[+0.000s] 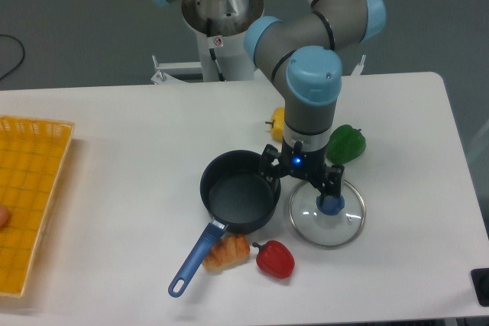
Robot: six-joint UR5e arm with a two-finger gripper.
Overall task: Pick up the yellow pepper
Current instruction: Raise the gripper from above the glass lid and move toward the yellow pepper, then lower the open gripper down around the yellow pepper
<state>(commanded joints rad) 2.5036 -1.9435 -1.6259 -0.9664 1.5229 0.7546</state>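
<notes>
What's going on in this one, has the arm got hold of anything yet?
Not yet. The gripper hangs empty and open between the dark saucepan and the glass lid, well above the table. The yellow pepper sits untouched behind the arm, mostly hidden by its wrist. A green pepper lies to the right, a red pepper and a croissant near the pan handle, and an orange basket at the left edge.

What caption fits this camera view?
Gripper open above pot and glass lid; yellow pepper half hidden behind arm.
</notes>
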